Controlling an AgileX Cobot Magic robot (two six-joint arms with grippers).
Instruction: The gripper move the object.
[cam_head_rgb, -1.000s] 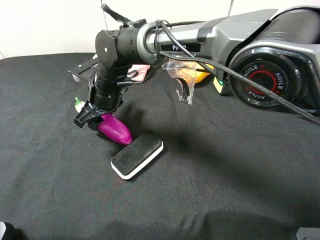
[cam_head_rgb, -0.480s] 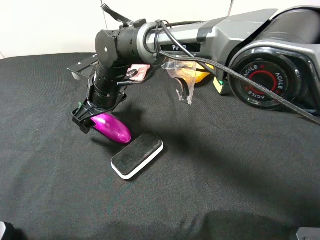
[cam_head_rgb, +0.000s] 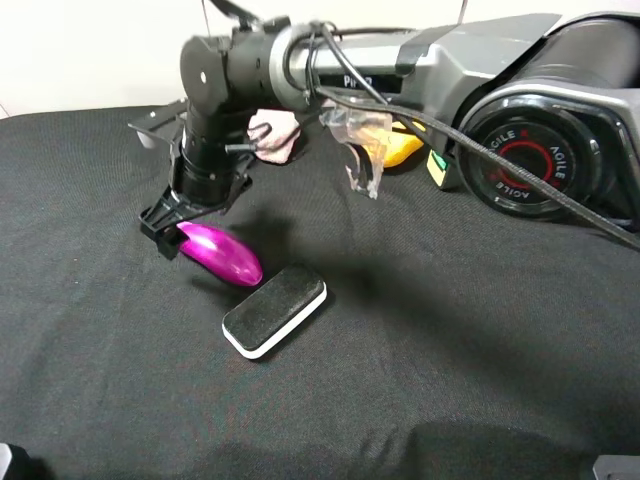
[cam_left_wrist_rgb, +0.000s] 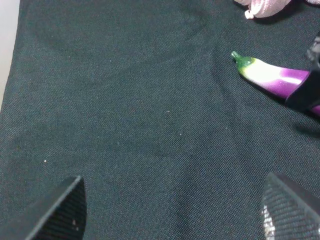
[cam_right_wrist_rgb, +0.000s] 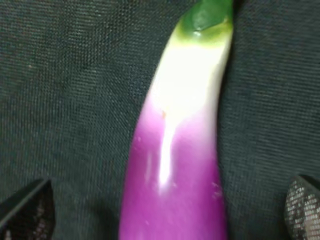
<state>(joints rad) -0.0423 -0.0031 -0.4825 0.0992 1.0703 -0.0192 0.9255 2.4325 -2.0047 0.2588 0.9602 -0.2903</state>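
Observation:
The purple eggplant (cam_head_rgb: 222, 256) lies on the black cloth at the left centre. Its white end and green stem are hidden in the high view behind my right gripper (cam_head_rgb: 167, 228). That black claw reaches across from the right and hangs over the stem end. In the right wrist view the eggplant (cam_right_wrist_rgb: 175, 165) lies between the two fingertips (cam_right_wrist_rgb: 30, 212), which stand wide apart and clear of it. The left wrist view shows the eggplant (cam_left_wrist_rgb: 272, 77) from afar. My left gripper (cam_left_wrist_rgb: 175, 210) is open and empty over bare cloth.
A black-topped white eraser (cam_head_rgb: 275, 310) lies just to the front right of the eggplant. A yellow mango (cam_head_rgb: 402, 148) and a pink object (cam_head_rgb: 275, 135) sit at the back, and clear plastic hangs from the arm. The arm's big base (cam_head_rgb: 545, 150) fills the right.
My right gripper has risen and shifted left and back along the eggplant toward its stem end. The eggplant has turned slightly and rests in about the same spot.

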